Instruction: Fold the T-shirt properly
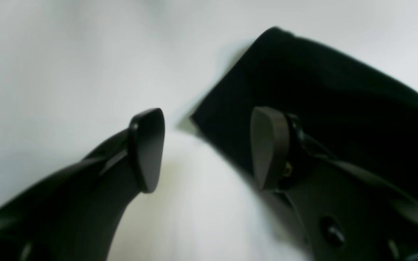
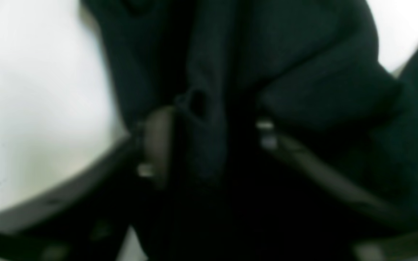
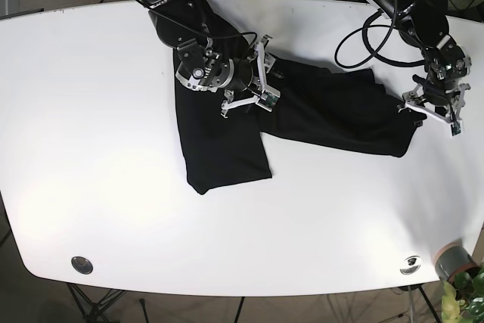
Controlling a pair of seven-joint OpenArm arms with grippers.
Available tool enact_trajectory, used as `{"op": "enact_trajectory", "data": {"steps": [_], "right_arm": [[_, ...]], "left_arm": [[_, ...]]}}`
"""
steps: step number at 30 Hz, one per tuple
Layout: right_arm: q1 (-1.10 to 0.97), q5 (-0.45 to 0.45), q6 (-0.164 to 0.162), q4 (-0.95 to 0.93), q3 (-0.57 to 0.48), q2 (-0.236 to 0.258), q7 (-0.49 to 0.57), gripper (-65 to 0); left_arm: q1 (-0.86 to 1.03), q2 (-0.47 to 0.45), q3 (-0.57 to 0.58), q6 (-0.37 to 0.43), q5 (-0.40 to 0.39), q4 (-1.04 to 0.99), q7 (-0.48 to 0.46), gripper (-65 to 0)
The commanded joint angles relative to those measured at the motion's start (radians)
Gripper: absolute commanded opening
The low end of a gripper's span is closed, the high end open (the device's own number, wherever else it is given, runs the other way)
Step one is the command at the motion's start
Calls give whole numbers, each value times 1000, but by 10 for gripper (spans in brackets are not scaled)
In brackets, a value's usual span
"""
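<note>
The black T-shirt (image 3: 302,111) lies partly folded on the white table (image 3: 91,111), one part running toward the front (image 3: 223,149), the other to the right. My right gripper (image 3: 266,71) is over the shirt's middle near its back edge. In the right wrist view its fingers (image 2: 156,141) stand apart with a bunched fold of black cloth (image 2: 209,119) between them. My left gripper (image 3: 431,120) is at the shirt's right end. In the left wrist view it (image 1: 209,148) is open and empty, one finger over bare table, the other over the cloth's edge (image 1: 321,90).
A grey cylinder (image 3: 454,261) and plant leaves (image 3: 465,296) sit at the front right corner. Two round discs (image 3: 82,264) (image 3: 411,262) are set near the table's front edge. Cables (image 3: 363,35) hang from the arm at the back right.
</note>
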Motion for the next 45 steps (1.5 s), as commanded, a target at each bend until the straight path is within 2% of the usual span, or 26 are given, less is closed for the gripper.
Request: {"op": "enact_trajectory", "data": {"steps": [1, 5, 8, 10, 15, 21, 24, 31, 37, 42, 45], "right_arm": [[13, 17, 5, 22, 1, -7, 15, -235], [8, 41, 5, 45, 2, -7, 15, -222], [10, 121, 5, 62, 30, -6, 14, -216], [14, 164, 5, 60, 62, -7, 8, -214], [21, 294, 5, 86, 153, -9, -88, -217], [28, 442, 5, 158, 268, 2, -172, -219], [18, 471, 5, 215, 302, 25, -212, -219], [-25, 497, 5, 321, 365, 31, -258, -219], [-78, 492, 5, 384, 374, 33, -261, -219], [-119, 489, 5, 439, 375, 33, -261, -220], [-140, 495, 5, 470, 418, 33, -263, -220]], "left_arm": [[-10, -26, -11, 5, -38, -2, -24, -292], [13, -67, -5, 5, -134, -53, -24, -292], [24, -109, -1, 5, -199, -123, -24, -292], [22, -113, 0, 5, -216, -157, -24, -292], [22, -110, 2, 5, -216, -172, -25, -292], [19, -113, 84, 5, -222, -203, -44, -292], [16, -113, 92, 9, -222, -244, -72, -292], [-42, -113, 97, 9, -216, -358, -81, -293], [-65, -112, 101, 9, -216, -395, -82, -293], [-76, -113, 161, 9, -216, -392, -79, -297], [-72, -113, 175, 9, -216, -393, -79, -299]]}}
